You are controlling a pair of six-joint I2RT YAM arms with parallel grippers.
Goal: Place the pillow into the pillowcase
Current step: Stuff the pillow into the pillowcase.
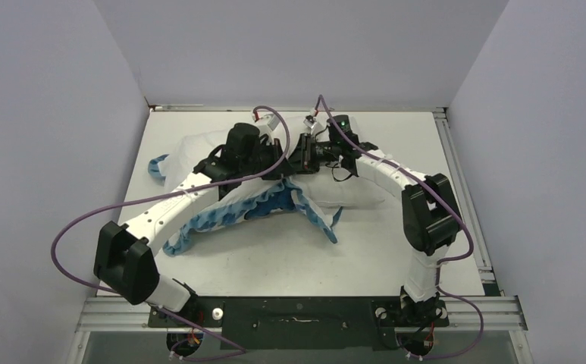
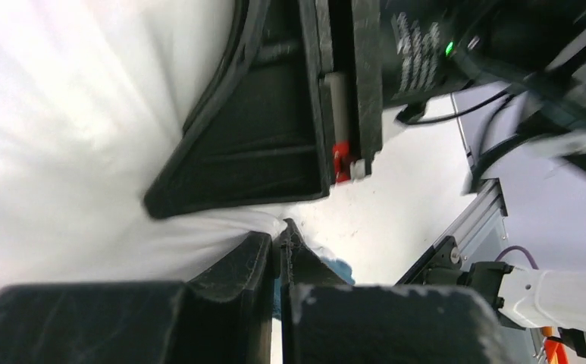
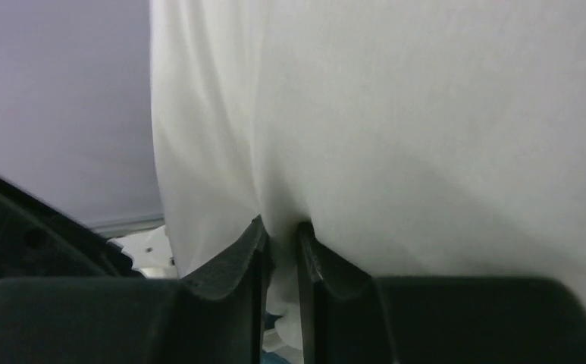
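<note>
Pinching pillow [image 1: 354,193] at far centre: left gripper [image 2: 280,227] clamping tight, right gripper [image 3: 280,227] gripping a fold, fingers narrow. Pillowcase [image 1: 267,201] is lying near-left, closer to left arm.

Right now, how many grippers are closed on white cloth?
2. The left gripper pinches white cloth and the right gripper pinches a white fold; they sit side by side over the pillow. Whose cloth it is, I cannot tell.

Overhead; wrist close-ups at pillow [image 1: 354,193]
</note>
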